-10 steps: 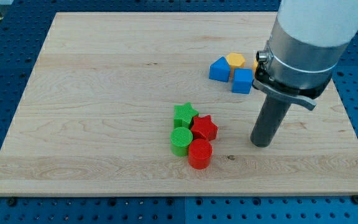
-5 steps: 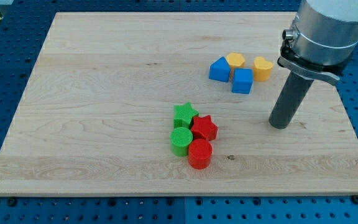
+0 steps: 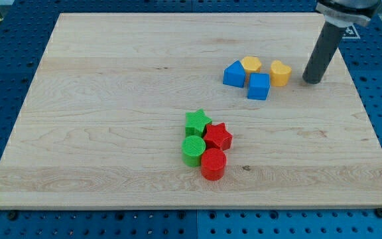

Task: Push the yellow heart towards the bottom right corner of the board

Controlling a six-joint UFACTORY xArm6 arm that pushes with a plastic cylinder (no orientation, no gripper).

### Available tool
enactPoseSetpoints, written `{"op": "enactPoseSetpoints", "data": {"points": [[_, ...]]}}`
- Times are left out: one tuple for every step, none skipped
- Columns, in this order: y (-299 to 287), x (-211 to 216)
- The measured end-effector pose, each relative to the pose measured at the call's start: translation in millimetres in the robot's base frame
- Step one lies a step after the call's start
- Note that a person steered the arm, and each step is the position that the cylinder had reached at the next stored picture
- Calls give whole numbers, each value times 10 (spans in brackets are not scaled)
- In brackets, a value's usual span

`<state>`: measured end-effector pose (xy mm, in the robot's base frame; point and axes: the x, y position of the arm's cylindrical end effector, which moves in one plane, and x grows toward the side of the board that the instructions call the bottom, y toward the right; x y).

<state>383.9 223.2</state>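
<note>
Pale wooden board [image 3: 111, 99] carries my tip [image 3: 312, 81], holding nothing, just to the view's right of the yellow plastic heart [image 3: 280, 73], not touching. Eight blocks: two yellow, two blue, two green, two red.

Two blue blocks [image 3: 246, 79], a yellow block [image 3: 251, 64]; green [image 3: 195, 137] and red pairs [image 3: 215, 151] clustered.

My tip [image 3: 312, 81] stands on the counter [image 3: 111, 99] just to the view's right of the yellow heart [image 3: 280, 73], apart from it. Left of the heart lie the yellow block [image 3: 251, 64], the blue cube [image 3: 258, 86] below it, and another blue block [image 3: 234, 73] farthest left. Well apart, near the counter's middle, the green star [image 3: 197, 123] and red star [image 3: 219, 136] sit above the green cylinder [image 3: 193, 150] and red cylinder [image 3: 213, 164], all clustered together.
</note>
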Motion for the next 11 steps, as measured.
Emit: {"op": "enactPoseSetpoints", "data": {"points": [[-256, -164], [-664, -234], [-656, -181], [-648, 102], [-756, 223], [-975, 95], [-947, 301], [-636, 722], [-409, 1033], [-354, 1155], [-498, 1155]]}}
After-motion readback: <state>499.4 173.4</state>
